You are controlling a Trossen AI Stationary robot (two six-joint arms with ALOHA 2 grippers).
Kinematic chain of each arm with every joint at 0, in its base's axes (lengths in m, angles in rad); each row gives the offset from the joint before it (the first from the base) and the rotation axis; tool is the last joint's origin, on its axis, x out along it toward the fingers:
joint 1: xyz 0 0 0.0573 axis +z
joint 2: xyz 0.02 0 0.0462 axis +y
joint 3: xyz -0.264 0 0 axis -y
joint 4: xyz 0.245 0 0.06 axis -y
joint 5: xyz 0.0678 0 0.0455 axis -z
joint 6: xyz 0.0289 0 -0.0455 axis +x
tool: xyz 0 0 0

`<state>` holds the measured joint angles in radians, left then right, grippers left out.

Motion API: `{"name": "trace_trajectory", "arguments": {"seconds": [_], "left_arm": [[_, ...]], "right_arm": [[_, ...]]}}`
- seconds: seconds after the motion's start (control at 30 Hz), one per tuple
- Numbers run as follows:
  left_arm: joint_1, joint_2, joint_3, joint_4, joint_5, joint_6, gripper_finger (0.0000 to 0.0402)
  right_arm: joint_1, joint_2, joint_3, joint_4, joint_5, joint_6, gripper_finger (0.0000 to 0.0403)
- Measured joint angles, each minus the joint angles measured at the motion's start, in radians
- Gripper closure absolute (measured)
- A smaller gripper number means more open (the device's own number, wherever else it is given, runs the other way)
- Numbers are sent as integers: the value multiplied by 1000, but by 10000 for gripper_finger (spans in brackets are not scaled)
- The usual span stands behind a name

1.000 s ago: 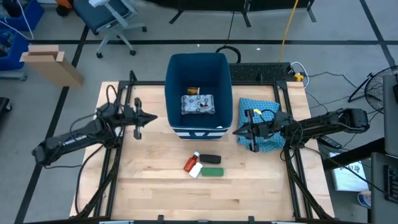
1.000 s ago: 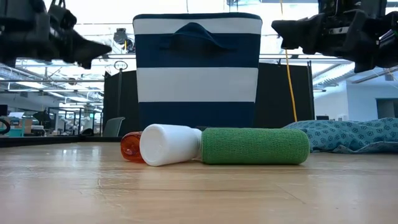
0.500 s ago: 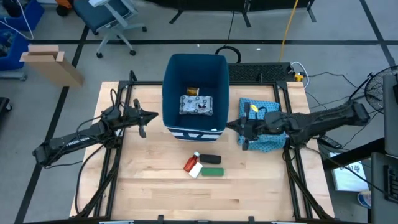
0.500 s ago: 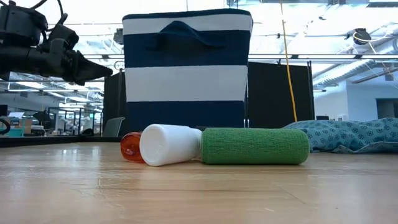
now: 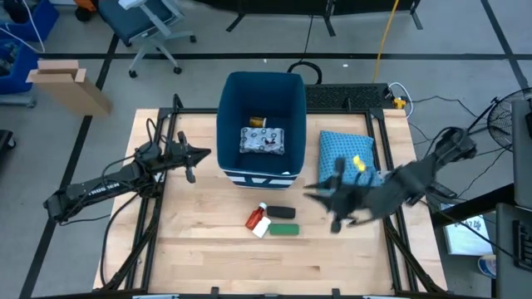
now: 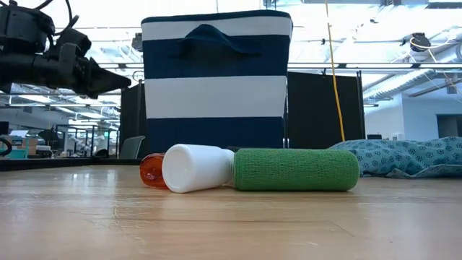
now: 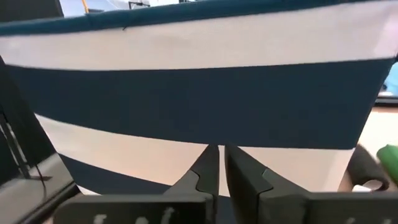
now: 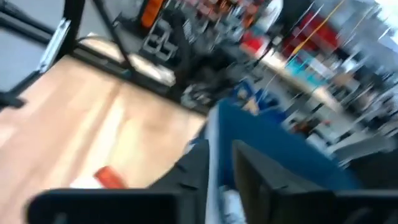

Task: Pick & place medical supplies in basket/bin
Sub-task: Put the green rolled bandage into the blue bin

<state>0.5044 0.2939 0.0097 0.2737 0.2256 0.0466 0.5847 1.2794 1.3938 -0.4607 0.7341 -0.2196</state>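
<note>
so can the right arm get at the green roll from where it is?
Probably yes. The right claw hangs over bare table just right of the green roll, with nothing between them. The black oblong and white-capped bottle crowd its other sides, so approach from the right.

A wooden table (image 5: pixel 216 249) stands on grey floor (image 5: pixel 208 33) crossed by dark lines. Beyond the table's far-left corner sit a cardboard box (image 5: pixel 66 85) and a blue office chair (image 5: pixel 145 21).
</note>
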Motion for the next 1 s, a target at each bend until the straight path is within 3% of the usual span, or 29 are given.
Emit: {"name": "trace_trajectory", "arguments": {"seconds": [0.2, 0.37, 0.6, 1.0], "left_arm": [[0, 0, 0, 10, 0, -109, 351], [0, 0, 0, 31, 0, -160, 346], [0, 0, 0, 32, 0, -192, 349], [0, 0, 1, 33, 2, -207, 350]], "right_arm": [[35, 196, 0, -99, -4, 252, 223], [46, 363, 0, -135, -59, 372, 178], [32, 544, 0, -213, -187, 482, 165], [-67, 631, 0, -146, -365, 556, 165]]}}
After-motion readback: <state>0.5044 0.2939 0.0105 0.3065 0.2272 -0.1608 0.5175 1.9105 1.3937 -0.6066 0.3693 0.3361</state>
